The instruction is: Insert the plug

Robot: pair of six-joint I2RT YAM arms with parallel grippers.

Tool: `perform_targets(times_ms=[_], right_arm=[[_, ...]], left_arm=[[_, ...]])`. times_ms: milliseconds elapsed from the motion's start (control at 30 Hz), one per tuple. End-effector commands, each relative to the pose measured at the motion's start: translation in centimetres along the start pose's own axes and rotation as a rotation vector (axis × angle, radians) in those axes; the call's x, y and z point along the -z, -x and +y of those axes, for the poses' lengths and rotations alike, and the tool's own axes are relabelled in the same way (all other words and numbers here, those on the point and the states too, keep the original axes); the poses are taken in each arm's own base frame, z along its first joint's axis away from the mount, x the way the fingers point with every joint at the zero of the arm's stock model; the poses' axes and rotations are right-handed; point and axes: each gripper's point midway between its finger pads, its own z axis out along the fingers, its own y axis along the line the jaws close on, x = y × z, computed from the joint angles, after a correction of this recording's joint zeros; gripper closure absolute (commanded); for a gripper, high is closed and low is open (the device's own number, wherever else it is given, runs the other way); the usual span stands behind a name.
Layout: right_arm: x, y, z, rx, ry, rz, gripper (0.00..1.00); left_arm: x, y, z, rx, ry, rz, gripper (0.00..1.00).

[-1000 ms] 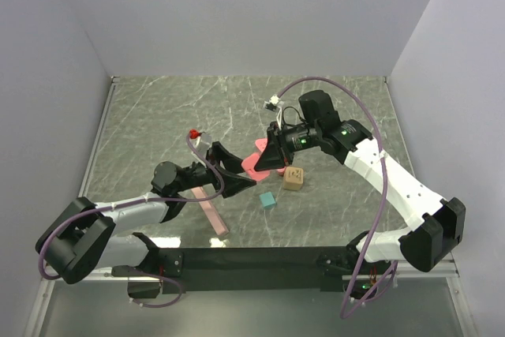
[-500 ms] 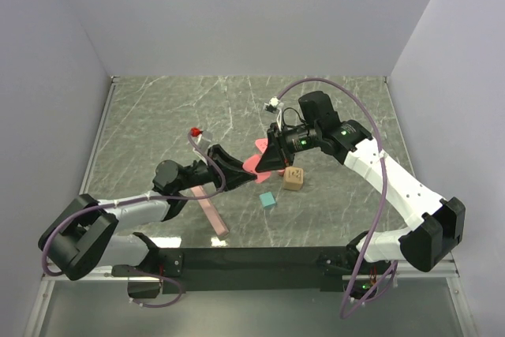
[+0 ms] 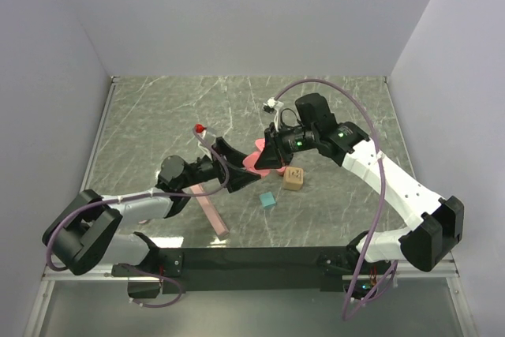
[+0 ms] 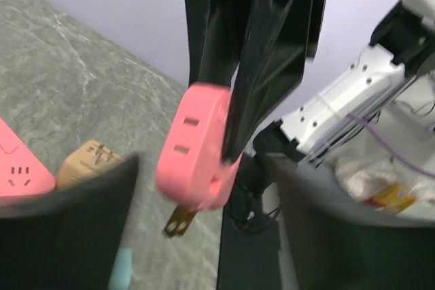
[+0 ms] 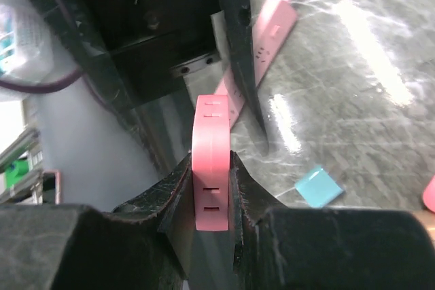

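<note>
One marble table (image 3: 158,116) is seen with two arms bolted at its near edge, the left arm (image 3: 134,209) and right arm (image 3: 394,183) angled inward so that their tips meet over the middle. One long pink strip (image 3: 209,211) is laid flat near the left arm, and a second pink socket piece (image 4: 19,168) is partly hidden under the grippers. The single pink plug (image 4: 196,146) is held off the table, pinched by its flat sides in the tightly closed right gripper (image 5: 212,188), with its metal prongs left bare and pointed downward. The left gripper (image 4: 204,232) is seen just beside it, its fingers parted and nothing held. One tan block (image 3: 293,178) is set beside the socket piece, and one teal cube (image 3: 268,200) nearby.
</note>
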Motion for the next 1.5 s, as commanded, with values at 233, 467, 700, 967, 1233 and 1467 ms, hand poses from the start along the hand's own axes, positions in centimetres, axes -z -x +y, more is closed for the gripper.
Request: perform_targets(times_ms=[233, 467, 700, 967, 1233, 1467], right_arm=[[2.0, 4.1, -6.5, -0.054, -0.322, -0.203, 1.00], [3.4, 2.9, -11.1, -0.088, -0.553, -0.146, 1.00], [2.8, -0.8, -15.3, -0.150, -0.698, -0.016, 1.00], [1.4, -1.6, -18.8, -0.182, -0.781, 0.080, 1.00], [-0.2, -0.4, -20.9, -0.176, -0.792, 0.136, 1.00], [-1.6, 0.5, -22.6, -0.159, -0.808, 0.185, 1.00]], left_arm=[[-0.1, 1.7, 3.8, -0.095, 0.132, -0.028, 0.01], [2.2, 2.3, 12.8, -0.073, 0.435, -0.038, 0.01], [0.7, 3.1, 20.8, -0.052, 0.659, -0.057, 0.01], [-0.1, 0.6, 27.0, -0.052, 0.810, 0.035, 0.00], [-0.8, -2.1, 29.4, -0.032, 0.863, 0.112, 0.01], [-0.3, -4.0, 30.4, 0.007, 0.878, 0.138, 0.00]])
